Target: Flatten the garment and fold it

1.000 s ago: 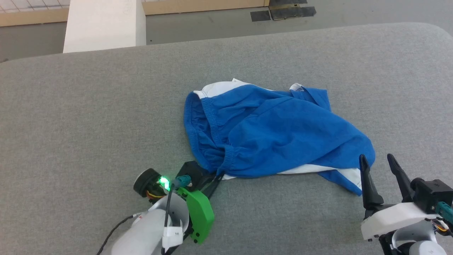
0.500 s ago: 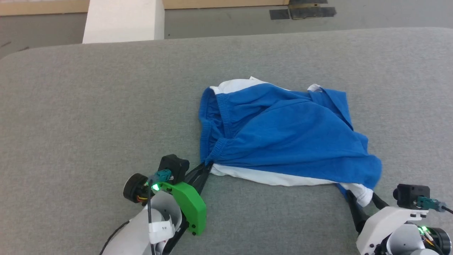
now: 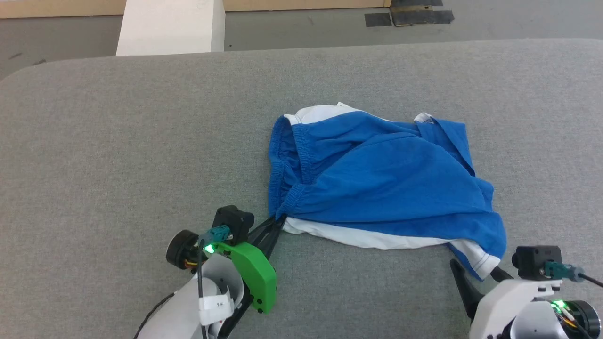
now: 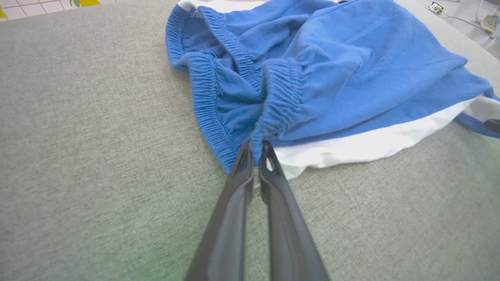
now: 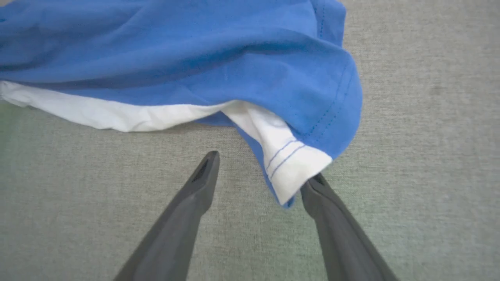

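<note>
Since a second ago the right gripper [image 5: 261, 168] has slid in to the near right corner of the bright blue soft-fabric shorts with white edge bands [image 3: 386, 186]. Its two dark fingers stand wide apart, gripping nothing, with the white-banded hem corner lying between them against the tip of one finger. The left gripper [image 4: 256, 150] is pinched tight on the gathered elastic waistband [image 4: 273, 101] at the near left corner of the rumpled shorts, which lie on the grey woven-cloth table top [image 3: 118, 141], spread between the two grippers.
</note>
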You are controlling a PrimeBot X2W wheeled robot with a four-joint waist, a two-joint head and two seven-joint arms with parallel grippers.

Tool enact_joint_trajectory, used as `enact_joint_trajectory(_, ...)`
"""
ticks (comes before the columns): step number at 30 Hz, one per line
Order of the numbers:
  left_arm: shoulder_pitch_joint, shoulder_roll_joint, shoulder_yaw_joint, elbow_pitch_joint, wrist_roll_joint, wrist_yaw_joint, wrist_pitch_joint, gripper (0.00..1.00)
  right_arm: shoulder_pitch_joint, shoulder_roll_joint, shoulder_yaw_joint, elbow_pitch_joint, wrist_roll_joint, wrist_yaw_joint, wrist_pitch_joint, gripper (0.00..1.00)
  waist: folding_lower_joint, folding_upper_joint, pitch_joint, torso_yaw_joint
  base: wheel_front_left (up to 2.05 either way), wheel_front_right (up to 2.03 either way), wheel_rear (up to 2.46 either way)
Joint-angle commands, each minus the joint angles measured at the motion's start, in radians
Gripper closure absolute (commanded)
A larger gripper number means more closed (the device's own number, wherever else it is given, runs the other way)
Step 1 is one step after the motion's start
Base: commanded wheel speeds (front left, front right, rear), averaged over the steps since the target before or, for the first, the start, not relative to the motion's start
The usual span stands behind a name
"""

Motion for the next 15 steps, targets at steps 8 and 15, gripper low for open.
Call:
enact_joint_trajectory(8,0.005,0.015,-0.003,-0.010,-0.013,0.013,0.001,1.00,0.091,0.001,0.006,-0.153,-0.013,-0.001,0.054,0.00,0.0000,-0.0001,0.005,-0.009,0.00,0.00,0.00)
enact_joint_trajectory(15,0.000,0.019,-0.005,-0.017,-0.017,0.015,0.002,1.00,0.100,0.001,0.019,-0.182,-0.025,-0.001,0.080,0.00,0.0000,-0.0001,0.011,-0.014,0.00,0.00,0.00)
